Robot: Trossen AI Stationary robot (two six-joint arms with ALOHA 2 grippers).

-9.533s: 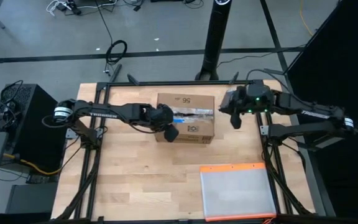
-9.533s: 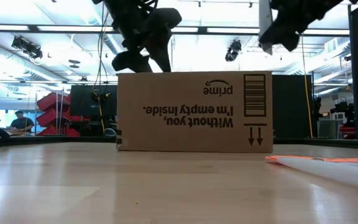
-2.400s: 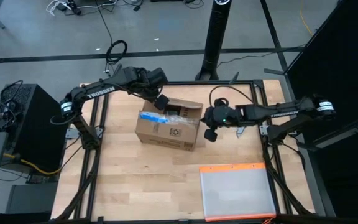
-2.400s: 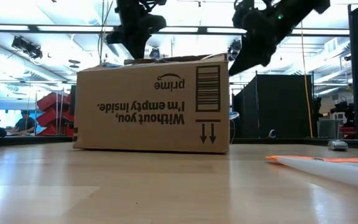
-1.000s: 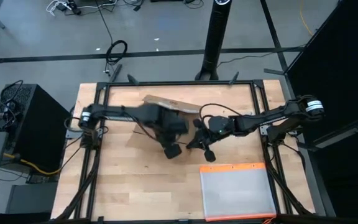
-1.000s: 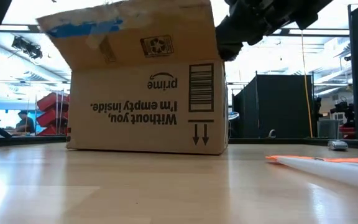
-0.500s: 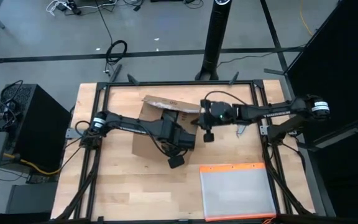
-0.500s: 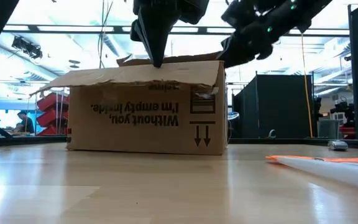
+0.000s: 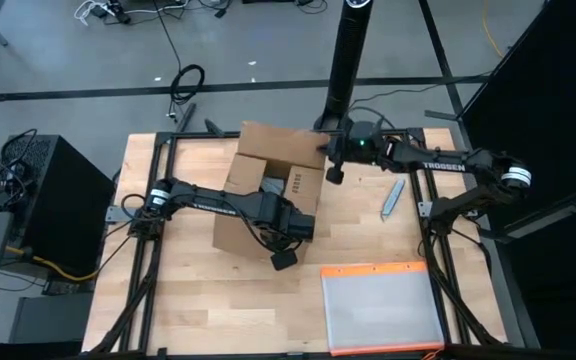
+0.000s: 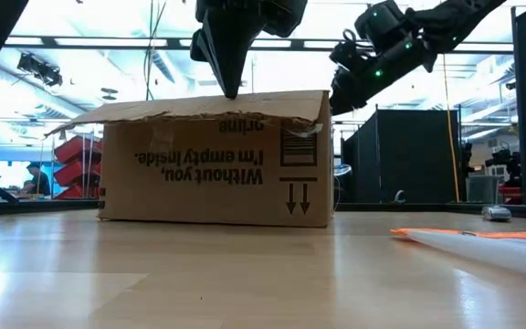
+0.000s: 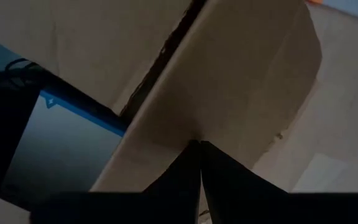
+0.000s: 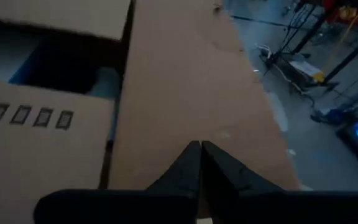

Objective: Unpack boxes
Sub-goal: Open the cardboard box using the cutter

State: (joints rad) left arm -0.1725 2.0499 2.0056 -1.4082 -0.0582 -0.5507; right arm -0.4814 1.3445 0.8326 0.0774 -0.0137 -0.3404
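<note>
now the brown cardboard box (image 9: 268, 190) is seen near the middle of the wooden table (image 9: 198, 300), toward its far edge, with its flaps opened. one flap is spread toward the far side and another is folded out over the near side, where upside-down printing is shown in the low view. the left gripper (image 9: 284, 259) is placed at the near right corner of the box, its fingers (image 11: 191, 180) pressed together with nothing between them, their tips set against the folded-out flap. the right gripper (image 9: 332, 174) is held at the far right corner of the box, fingers (image 12: 197, 165) likewise closed and empty, resting on the far flap. a flat clear pouch with an orange edge (image 9: 380, 308) is laid at the near right of the table, well apart from the box. a small grey tool (image 9: 393, 199) is left on the table to the right of the box.
</note>
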